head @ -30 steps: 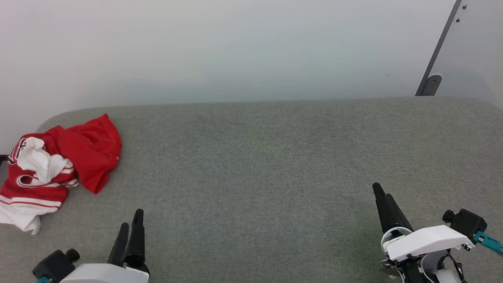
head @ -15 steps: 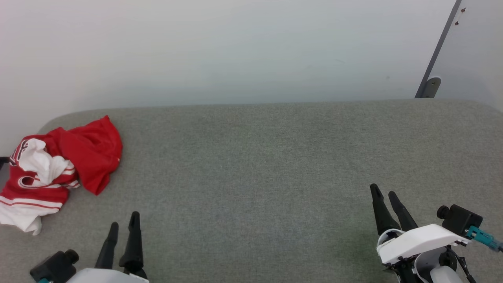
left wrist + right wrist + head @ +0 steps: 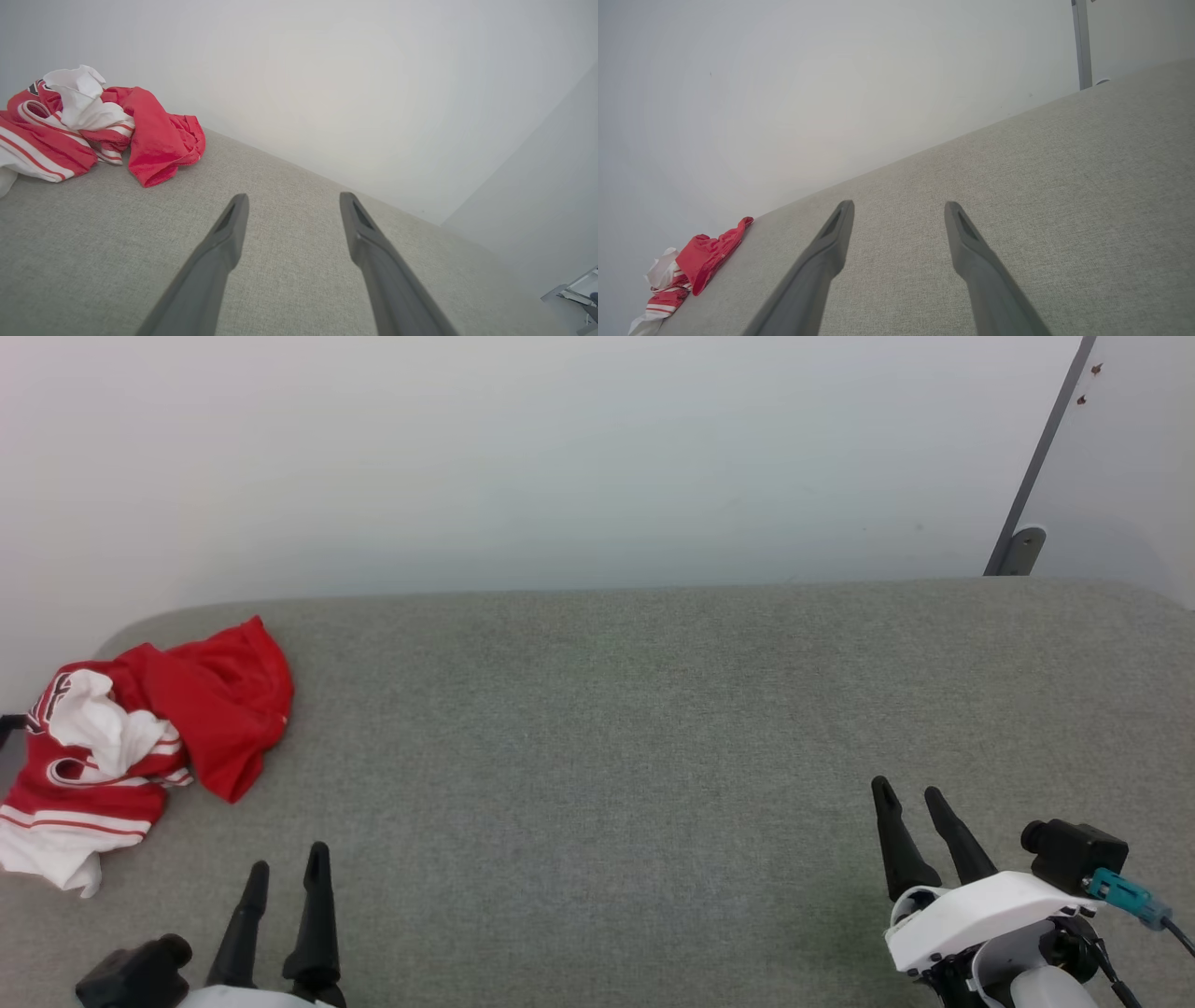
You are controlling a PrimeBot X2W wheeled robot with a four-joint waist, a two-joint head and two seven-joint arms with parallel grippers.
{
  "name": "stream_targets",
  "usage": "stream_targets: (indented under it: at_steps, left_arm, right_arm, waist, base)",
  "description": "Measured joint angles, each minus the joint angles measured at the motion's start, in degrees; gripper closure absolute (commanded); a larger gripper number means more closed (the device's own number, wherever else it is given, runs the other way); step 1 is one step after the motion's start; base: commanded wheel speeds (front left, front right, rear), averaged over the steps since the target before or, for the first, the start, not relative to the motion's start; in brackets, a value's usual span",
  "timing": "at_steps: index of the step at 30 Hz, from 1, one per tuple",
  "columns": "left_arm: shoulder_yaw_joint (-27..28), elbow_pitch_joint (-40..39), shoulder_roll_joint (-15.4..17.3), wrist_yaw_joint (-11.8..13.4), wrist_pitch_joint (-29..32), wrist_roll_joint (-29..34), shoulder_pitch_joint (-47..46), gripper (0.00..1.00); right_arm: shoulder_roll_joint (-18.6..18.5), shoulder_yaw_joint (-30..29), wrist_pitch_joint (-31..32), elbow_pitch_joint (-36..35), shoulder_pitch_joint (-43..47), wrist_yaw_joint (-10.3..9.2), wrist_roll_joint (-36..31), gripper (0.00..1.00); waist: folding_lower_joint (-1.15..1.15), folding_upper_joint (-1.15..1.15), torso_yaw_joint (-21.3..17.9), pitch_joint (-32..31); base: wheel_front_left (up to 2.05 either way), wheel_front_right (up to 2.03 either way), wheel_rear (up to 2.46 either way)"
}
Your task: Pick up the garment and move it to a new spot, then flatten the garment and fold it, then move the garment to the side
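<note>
Grey woven fabric covered the counter (image 3: 607,756), and nearest the camera the two end effectors hung raised by its front edge. The left end effector (image 3: 288,859) had its dark fingers (image 3: 316,915) spread apart with nothing between them, pointing toward the far side. The right end effector (image 3: 906,790), well apart at the other end, was likewise spread and empty. Both looked parked wide in readiness, since no grasp had begun. Between them lay a broad bare stretch of counter, likely the room needed to lay a shirt flat. Farther back, at the far left corner, the garment (image 3: 215,700) sat in a crumpled heap, red cloth bunched over white sleeve and striped trim, spilling toward the left edge. It lay much nearer the left end effector, so that arm seemed best placed to reach first. Behind everything rose a plain pale wall (image 3: 560,457).
</note>
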Motion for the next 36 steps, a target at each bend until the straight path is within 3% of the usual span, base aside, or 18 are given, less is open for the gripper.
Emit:
stream_targets:
  at_steps: [36]
  left_arm:
    - [1.75, -1.05, -0.75, -2.46, -4.13, 17.05, 1.97, 0.0]
  right_arm:
    - [0.49, -0.22, -3.5, 0.9, -1.33, 0.0, -17.29, 0.0]
  waist:
    - [0.0, 0.0, -0.12, -1.26]
  base:
    - [0.0, 0.0, 0.0]
